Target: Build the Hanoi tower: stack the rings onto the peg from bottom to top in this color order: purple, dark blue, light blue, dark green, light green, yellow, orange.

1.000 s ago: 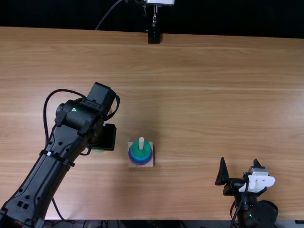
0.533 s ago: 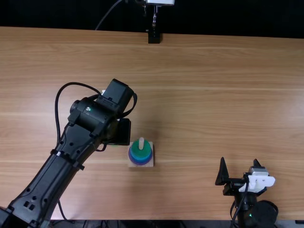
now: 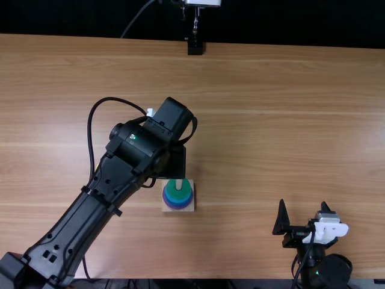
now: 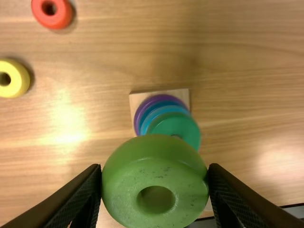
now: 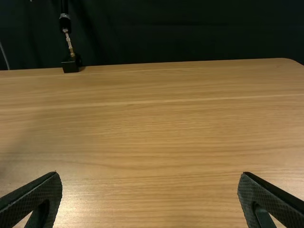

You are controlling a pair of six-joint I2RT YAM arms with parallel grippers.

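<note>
The brown wooden table (image 3: 258,120) is the working surface; across it the left arm (image 3: 114,186) has advanced rightward over the last second, and its wrist is now just short of the peg (image 3: 178,184), as the top view records. The right arm (image 3: 325,265) is unmoved, its gripper (image 5: 150,173) released, fingers parted and holding nothing. The square base (image 4: 137,100) is also unshifted, bearing in ascending order the purple ring (image 4: 159,98), dark blue ring (image 4: 161,104), light blue ring (image 4: 166,109) and dark green ring (image 4: 171,124): correct to this level. The left gripper (image 4: 155,166) is clenched on the light green ring (image 4: 155,159), the proper fifth piece, so the advance is judged to be delivery; alignment of hole and peg remains to be achieved, and a lowering off centre could catch on the peg's tip. The yellow ring (image 4: 19,78) and orange ring (image 4: 61,15) lie loose on the table, well apart from the base, outstanding. Labels: no legible lettering found on any ring, only small dark scuffs on the light green one
</note>
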